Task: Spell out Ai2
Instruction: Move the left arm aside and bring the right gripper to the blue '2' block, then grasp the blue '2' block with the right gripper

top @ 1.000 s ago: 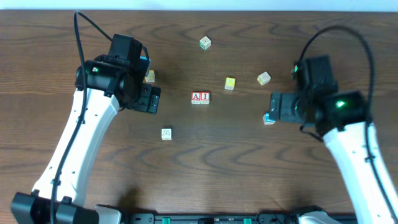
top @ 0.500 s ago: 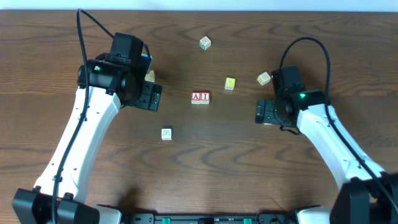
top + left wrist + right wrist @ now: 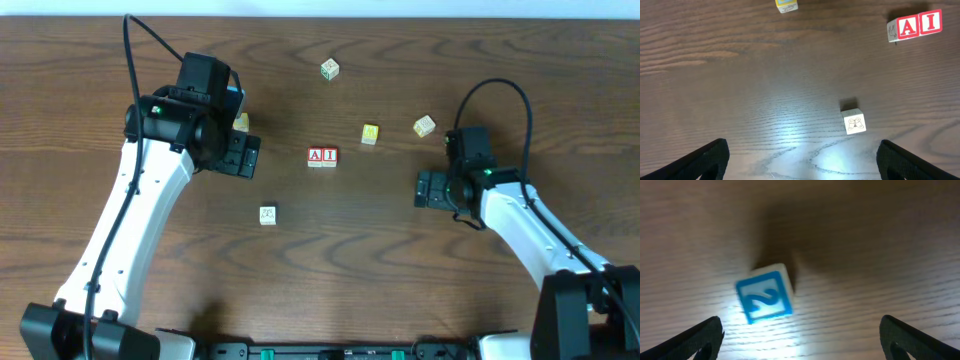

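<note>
Two red-lettered blocks, A and I, stand side by side mid-table; they also show in the left wrist view. A blue "2" block lies on the table, tilted, just ahead of my open right gripper. In the overhead view the right gripper covers that block. My left gripper is open and empty, left of the A and I blocks, and shows open over bare wood in its wrist view.
A white block lies front left of centre. A yellowish block sits by the left arm. Further blocks lie at the back, right of centre and near the right arm.
My right arm has come down and moved its gripper left over the blue 2 block. The left arm and the other blocks have not moved.
</note>
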